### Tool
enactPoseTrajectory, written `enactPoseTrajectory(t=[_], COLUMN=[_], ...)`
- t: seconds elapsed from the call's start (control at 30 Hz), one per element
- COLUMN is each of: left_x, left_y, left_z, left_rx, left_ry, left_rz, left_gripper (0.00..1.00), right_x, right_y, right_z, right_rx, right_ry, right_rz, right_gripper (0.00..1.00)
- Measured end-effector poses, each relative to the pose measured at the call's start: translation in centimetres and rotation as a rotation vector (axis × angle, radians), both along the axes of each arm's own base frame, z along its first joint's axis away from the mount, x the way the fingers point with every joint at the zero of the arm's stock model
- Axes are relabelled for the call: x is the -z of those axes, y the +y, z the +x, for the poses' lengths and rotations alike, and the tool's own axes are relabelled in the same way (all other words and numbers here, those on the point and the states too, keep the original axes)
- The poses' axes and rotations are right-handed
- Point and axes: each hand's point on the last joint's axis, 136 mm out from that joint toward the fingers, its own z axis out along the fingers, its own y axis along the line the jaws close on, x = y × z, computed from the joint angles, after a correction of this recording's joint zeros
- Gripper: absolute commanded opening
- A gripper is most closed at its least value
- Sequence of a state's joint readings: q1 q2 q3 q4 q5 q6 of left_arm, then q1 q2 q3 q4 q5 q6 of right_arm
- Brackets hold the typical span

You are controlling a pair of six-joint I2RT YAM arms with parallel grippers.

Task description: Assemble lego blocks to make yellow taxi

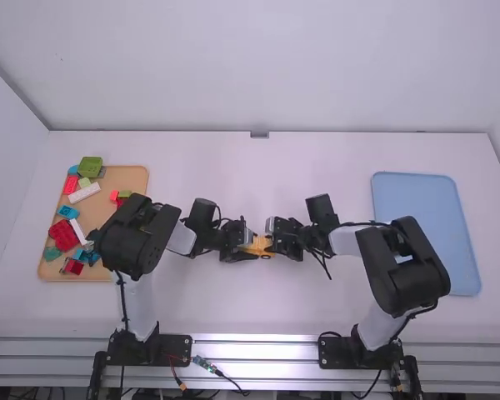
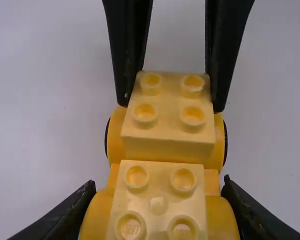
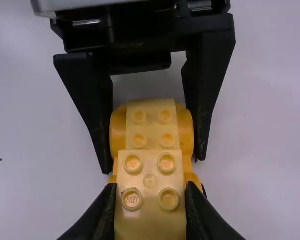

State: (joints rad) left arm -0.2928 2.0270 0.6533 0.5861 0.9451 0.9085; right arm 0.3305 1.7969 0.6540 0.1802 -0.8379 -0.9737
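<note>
Tan tray [image 1: 133, 177], left of the left pincer [image 1: 247, 247], holding red, green, blue and white bricks [image 1: 85, 192]; blue tray [image 1: 412, 208] beyond the right pincer [image 1: 275, 240], yellow taxi [image 1: 260, 246] between pincers. Left wrist: left pincer's clamped round the taxi. Right wrist: right one's pinching its pale yellow block [image 3: 150, 192].

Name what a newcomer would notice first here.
First, the yellow block build mid-table, pinched between the left tool at one end and the right tool at the other. Next, the tan tray at the high view's left, scattered with red, green, blue and white blocks. Then the big pale-blue tray on the right.
</note>
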Motion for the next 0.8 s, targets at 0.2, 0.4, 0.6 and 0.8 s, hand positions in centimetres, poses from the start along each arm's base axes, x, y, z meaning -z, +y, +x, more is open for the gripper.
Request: enactPoseTrajectory(t=[0.2,0.4,0.6,0.8], left_x=[0.00,0.02,0.03,0.03], left_y=[-0.01,-0.09,-0.09,-0.29], left_z=[-0.01,-0.09,-0.10,-0.27], left_rx=[-0.001,0.002,0.002,0.009], left_ry=[0.002,0.004,0.005,0.005], left_rz=[0.000,0.001,0.001,0.001], left_gripper=[0.48,0.48,0.50,0.51], right_x=[0.15,0.70,0.70,0.50], right_y=[-0.10,0.11,0.13,0.51], right_z=[0.19,0.16,0.14,0.14], right_rx=[0.009,0.009,0.008,-0.001], right_ry=[-0.006,-0.023,-0.024,-0.036], right_rz=[-0.012,-0.054,-0.056,-0.047], right_gripper=[0.04,0.00,0.19,0.63])
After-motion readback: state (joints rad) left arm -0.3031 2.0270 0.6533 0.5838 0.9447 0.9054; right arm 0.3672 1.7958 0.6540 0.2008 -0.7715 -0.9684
